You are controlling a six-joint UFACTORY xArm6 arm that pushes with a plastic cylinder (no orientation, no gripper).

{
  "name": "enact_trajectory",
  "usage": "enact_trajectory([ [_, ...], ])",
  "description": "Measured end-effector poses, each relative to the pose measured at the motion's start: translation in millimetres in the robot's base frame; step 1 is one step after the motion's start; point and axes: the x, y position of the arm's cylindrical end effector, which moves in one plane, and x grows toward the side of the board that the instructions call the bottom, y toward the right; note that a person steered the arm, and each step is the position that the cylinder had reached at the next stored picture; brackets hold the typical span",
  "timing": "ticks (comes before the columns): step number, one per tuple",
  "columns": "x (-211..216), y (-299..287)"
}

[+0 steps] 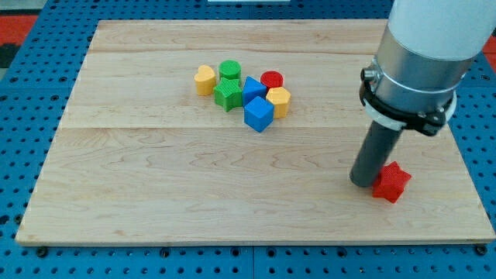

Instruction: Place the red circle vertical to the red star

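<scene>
Pincer there is none: my tip (pixel 363 183) is a bare rod end holding nothing, touching the red star (pixel 391 182) on its left side, at the counter's (pixel 155 194) lower right. Well apart, near the view's top, the red circle (pixel 272 79) lies flat, with no long axis. It is crowded by the yellow hexagon (pixel 279 101), two blue blocks (pixel 256 103), two green blocks (pixel 229 84) and a yellow heart (pixel 204 79).

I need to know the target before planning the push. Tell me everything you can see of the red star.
The red star is a small, chunky block of matte red, plastic-looking, with blunt points, lying flat on the wooden board near the view's bottom right. It sits alone, far from the cluster of blocks toward the view's top. My tip stands right at its left side, touching or nearly so; the rod hides part of that edge. Nothing else touches it.
</scene>
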Motion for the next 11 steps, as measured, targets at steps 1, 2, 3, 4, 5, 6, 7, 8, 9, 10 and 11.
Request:
enact_trajectory([
  [1, -54.7, -22.6],
  [2, -129.7, -3.8],
  [3, -183.3, -73.0],
  [4, -188.3, -124.2],
  [5, -185.6, -183.4],
  [6, -151.6, -167.0],
  [7, -148.3, -114.8],
  [8, -149.1, -85.2],
  [9, -149.1, -50.3],
  [10, -148.3, -6.1],
  [11, -164.2, 8.4],
])
